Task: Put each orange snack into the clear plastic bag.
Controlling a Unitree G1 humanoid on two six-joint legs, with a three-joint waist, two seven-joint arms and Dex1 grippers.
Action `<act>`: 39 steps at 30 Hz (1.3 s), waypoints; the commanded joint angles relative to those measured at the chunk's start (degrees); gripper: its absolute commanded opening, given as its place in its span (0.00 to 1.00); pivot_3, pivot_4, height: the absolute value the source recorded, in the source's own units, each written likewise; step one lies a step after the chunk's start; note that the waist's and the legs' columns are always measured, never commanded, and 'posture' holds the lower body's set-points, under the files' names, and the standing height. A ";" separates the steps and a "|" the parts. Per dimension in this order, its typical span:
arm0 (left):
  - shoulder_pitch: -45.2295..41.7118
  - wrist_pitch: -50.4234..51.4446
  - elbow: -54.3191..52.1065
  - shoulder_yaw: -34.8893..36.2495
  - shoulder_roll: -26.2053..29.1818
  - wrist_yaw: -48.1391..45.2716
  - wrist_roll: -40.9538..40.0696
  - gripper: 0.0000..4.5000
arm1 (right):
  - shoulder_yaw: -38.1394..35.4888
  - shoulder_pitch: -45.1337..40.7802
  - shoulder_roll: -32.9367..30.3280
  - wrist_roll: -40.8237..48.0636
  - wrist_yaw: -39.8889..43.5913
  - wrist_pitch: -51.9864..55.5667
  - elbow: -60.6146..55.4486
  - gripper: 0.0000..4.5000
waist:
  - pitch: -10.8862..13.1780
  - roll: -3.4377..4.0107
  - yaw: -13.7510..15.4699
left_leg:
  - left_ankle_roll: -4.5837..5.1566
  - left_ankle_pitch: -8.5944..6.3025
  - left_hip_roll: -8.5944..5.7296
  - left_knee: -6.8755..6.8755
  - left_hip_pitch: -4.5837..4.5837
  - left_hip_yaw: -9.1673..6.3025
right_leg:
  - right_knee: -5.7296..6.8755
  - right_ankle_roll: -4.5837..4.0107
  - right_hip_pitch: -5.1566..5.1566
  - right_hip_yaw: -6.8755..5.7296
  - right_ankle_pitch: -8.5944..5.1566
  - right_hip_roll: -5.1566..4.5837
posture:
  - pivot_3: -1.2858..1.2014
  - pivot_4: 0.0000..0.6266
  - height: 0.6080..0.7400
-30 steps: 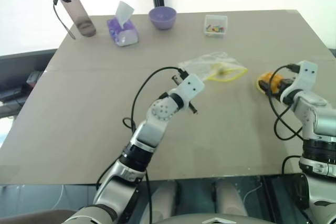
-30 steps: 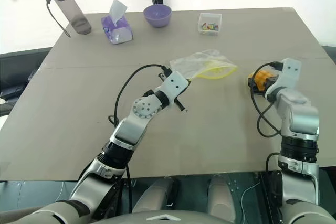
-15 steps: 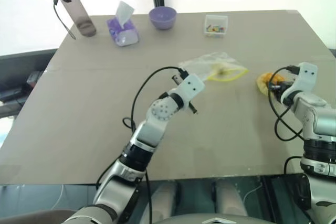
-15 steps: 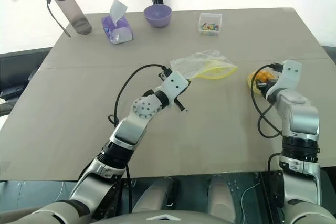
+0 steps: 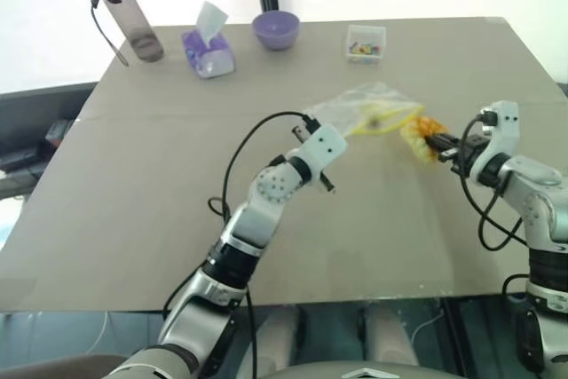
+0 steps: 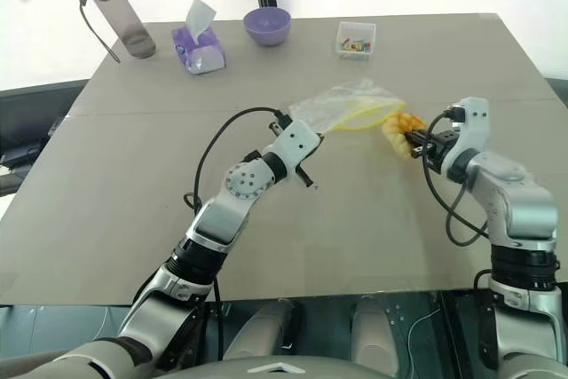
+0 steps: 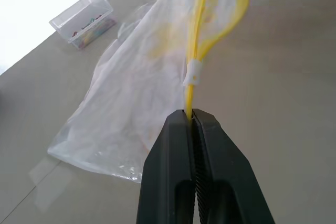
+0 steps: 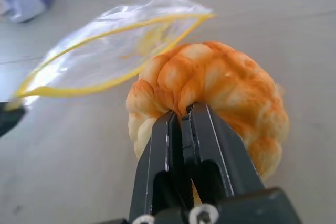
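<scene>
The clear plastic bag (image 5: 359, 108) lies mid-table with its yellow-edged mouth held open toward the right. My left gripper (image 7: 192, 116) is shut on the yellow strip (image 7: 195, 72) at the near end of the mouth. An orange snack (image 8: 220, 87), a domed bun with a scored top, hangs just above the table right of the bag's mouth, also seen as the snack (image 6: 397, 130) in the right eye view. My right gripper (image 8: 184, 111) is shut on the bun's edge, pointing left toward the bag.
Along the far edge stand a grey water bottle (image 5: 129, 28), a purple tissue pack (image 5: 209, 52), a purple bowl (image 5: 275, 29) and a small clear box of coloured bits (image 5: 365, 43). The brown table (image 5: 133, 201) has bare surface on the left and near side.
My right gripper shut on the orange snack, lifted it off the table and carried it left to the bag's mouth. The left gripper kept still on the strip.
</scene>
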 commanded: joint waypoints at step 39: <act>-0.99 -3.56 0.01 -2.23 0.08 -0.23 2.28 0.00 | 0.59 1.25 -7.31 12.68 5.26 1.16 -6.22 0.03 | 0.01 -0.02 1.15 | 0.00 0.00 0.00 0.00 -0.02 -0.01 | -0.03 0.00 0.00 -0.04 0.00 -0.01 | 0.52 0.24 1.00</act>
